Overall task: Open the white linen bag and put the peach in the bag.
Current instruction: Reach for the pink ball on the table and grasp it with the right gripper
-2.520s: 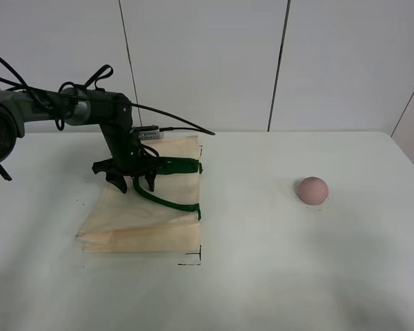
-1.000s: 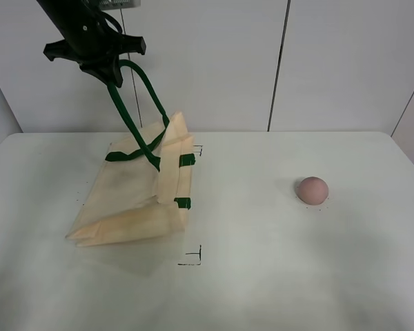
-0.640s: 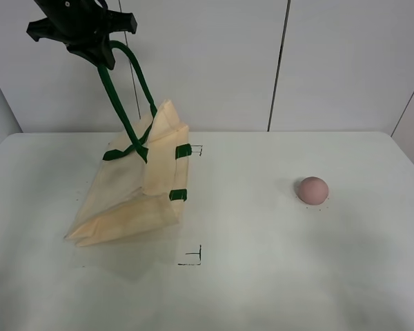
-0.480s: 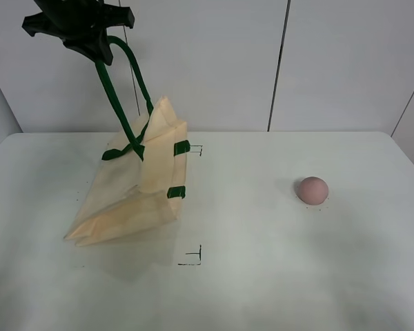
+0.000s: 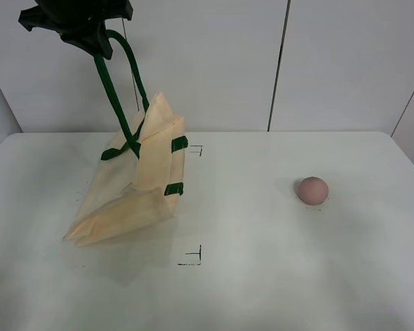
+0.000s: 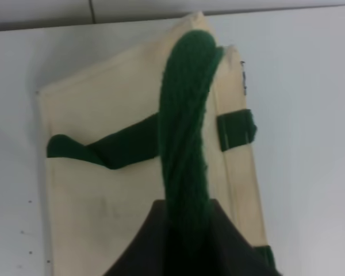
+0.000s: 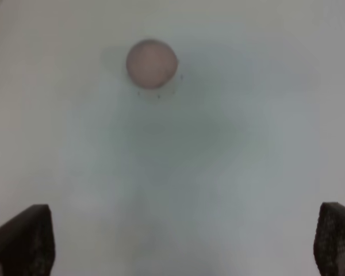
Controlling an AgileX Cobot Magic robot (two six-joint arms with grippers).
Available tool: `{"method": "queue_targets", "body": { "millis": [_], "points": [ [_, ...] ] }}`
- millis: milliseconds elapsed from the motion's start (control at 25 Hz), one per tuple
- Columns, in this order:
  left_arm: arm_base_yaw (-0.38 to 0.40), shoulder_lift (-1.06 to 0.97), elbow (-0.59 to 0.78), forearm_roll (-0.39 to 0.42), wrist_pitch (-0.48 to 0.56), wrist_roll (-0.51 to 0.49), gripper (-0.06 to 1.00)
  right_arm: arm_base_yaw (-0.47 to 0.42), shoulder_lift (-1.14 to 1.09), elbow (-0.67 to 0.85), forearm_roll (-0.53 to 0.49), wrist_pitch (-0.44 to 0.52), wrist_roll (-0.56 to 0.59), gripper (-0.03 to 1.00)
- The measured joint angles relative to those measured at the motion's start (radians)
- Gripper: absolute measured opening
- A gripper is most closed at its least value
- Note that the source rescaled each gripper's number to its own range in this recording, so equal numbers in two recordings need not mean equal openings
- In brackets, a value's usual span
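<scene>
Hanging from the left gripper (image 5: 99,48), high view: bag (image 5: 134,189), green handle (image 5: 114,96) pinched in the closed jaws, mouth end up, bottom edge on the table (image 5: 262,289). The gripper is partly cut off by the frame edge. Peach (image 5: 312,189) sits on the table, well apart from the bag, toward the right arm's side. Black corner marks (image 5: 199,254): one just beside the bag's mouth end, one near its bottom edge.

Left wrist view: handle (image 6: 184,144) runs into the gripper (image 6: 187,241), clamped; bag (image 6: 103,190) beneath; fingers blurred, dark.

Right wrist view: right gripper (image 7: 181,247) spread wide, holding nothing; only fingertips (image 7: 23,241) show. Peach (image 7: 152,64) ahead, apart, blurred.
</scene>
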Motion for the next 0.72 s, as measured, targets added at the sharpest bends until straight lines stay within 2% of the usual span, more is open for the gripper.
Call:
{"method": "queue_targets", "body": {
  "millis": [200, 320, 360, 480, 640, 720],
  "points": [
    [0.0, 0.0, 0.0, -0.02, 0.0, 0.011, 0.0, 0.0, 0.445, -0.117, 0.0, -0.137, -0.011, 1.0],
    [0.0, 0.0, 0.0, -0.026, 0.0, 0.013, 0.0, 0.0, 0.719, -0.236, 0.001, -0.182, -0.034, 1.0],
    [0.0, 0.0, 0.0, -0.026, 0.0, 0.013, 0.0, -0.001, 0.893, -0.328, 0.001, -0.189, -0.047, 1.0],
    [0.0, 0.0, 0.0, -0.026, 0.0, 0.014, 0.0, -0.001, 1.131, -0.482, 0.001, -0.189, -0.049, 1.0],
    [0.0, 0.0, 0.0, -0.026, 0.0, 0.014, 0.0, 0.004, 1.367, -0.693, 0.001, -0.176, -0.06, 1.0],
    [0.0, 0.0, 0.0, -0.026, 0.0, 0.014, 0.0, 0.01, 1.419, -0.745, 0.0, -0.164, -0.066, 1.0]
  ]
}}
